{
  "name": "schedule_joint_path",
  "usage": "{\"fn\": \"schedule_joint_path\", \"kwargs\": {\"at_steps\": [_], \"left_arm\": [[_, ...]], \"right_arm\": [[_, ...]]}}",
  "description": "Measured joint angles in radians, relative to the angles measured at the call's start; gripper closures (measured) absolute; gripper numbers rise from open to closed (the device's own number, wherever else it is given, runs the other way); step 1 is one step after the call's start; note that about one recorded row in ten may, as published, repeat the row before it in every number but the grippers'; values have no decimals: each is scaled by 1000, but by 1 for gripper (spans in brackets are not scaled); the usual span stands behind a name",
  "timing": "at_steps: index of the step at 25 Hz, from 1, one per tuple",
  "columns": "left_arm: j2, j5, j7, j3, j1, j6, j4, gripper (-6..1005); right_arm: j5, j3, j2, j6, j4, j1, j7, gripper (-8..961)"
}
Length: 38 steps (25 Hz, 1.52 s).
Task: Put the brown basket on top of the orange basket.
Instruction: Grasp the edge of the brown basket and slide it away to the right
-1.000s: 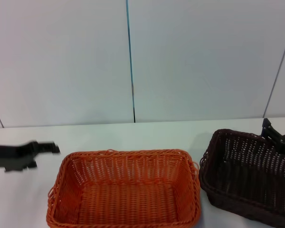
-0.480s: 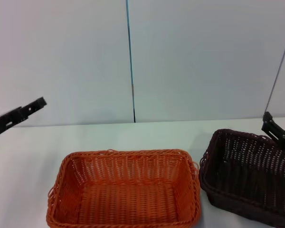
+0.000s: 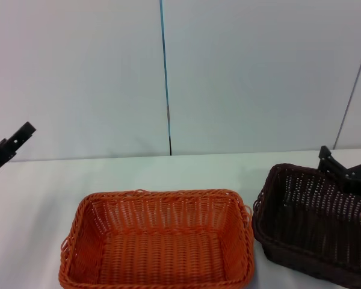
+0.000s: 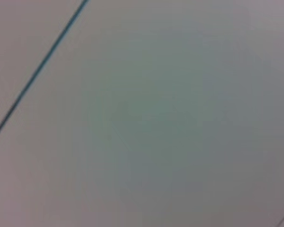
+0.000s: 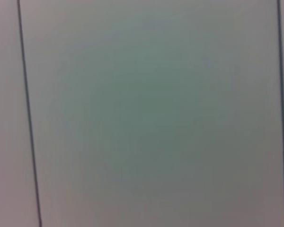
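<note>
- My right pincer [image 3: 349,171] has crept inward over the far rim of the brown basket [image 3: 316,223]; it is open, not gripping.
- My left pincer [image 3: 9,146] has lifted away to the bench [image 3: 168,171] edge, state unclear.
- The brown basket sits just beside the orange basket [image 3: 159,241], not yet stacked; no grasp looks imminent.

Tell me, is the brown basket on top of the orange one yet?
Not yet. The brown basket sits on the table to the right of the orange basket, not on it. The right gripper is at the brown basket's far rim, but it is open, not gripping. The left gripper is raised far off to the left. Lifting and stacking are left.
</note>
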<state>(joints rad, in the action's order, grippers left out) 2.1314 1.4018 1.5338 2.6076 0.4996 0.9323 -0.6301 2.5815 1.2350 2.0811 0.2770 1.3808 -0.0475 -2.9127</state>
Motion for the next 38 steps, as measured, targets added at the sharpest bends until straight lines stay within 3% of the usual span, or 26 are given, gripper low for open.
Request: {"fn": "schedule_joint_path", "kwargs": {"at_steps": [6, 10, 15, 22, 28, 38], "left_arm": [[5, 3, 129, 20, -12, -29, -9, 141], [-1, 63, 150, 2, -45, -129, -70, 141], [22, 137, 152, -3, -114, -235, -214, 141], [22, 147, 152, -4, -187, -297, -271, 141], [19, 148, 152, -5, -216, -313, -288, 141], [19, 196, 154, -5, -219, -325, -293, 141]], "right_arm": [[-4, 11, -1, -89, 43, 6, -5, 22], [-12, 44, 0, -165, 103, -23, -5, 22], [-49, 133, 0, -319, 188, -70, -5, 23], [-68, 263, 3, -520, 247, -101, -18, 23], [-68, 371, 2, -690, 271, -81, -22, 23], [-61, 675, 1, -1101, 323, 20, -22, 23]]}}
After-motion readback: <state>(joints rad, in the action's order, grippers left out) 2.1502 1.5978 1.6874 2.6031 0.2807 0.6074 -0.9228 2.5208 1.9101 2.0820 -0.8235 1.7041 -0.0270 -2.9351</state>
